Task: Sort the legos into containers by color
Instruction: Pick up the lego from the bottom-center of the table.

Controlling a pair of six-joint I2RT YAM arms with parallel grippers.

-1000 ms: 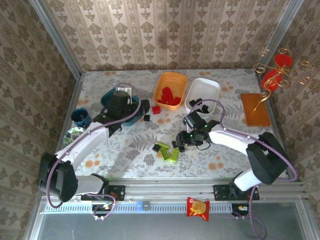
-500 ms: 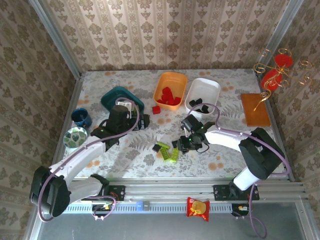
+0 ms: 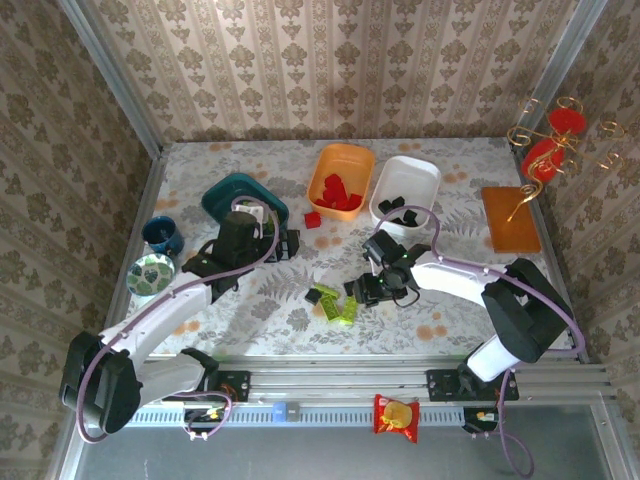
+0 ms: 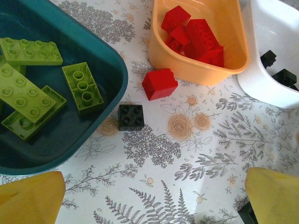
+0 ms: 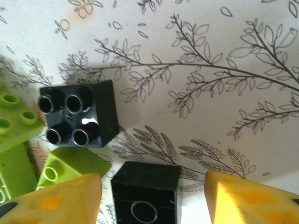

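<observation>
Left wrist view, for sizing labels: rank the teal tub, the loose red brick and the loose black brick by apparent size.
1. teal tub, largest even though cropped
2. red brick
3. black brick, smallest

Lime legos (image 4: 28, 88) in teal tub (image 4: 74, 149); black brick (image 4: 130, 116) beside.

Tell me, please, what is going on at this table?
Two arms are sorting bricks by colour: green in the teal tub, red in the orange tub, black in the white tub. The right claw, open, straddles a black brick; the left claw hangs open near a stray red brick and a second black brick.
</observation>
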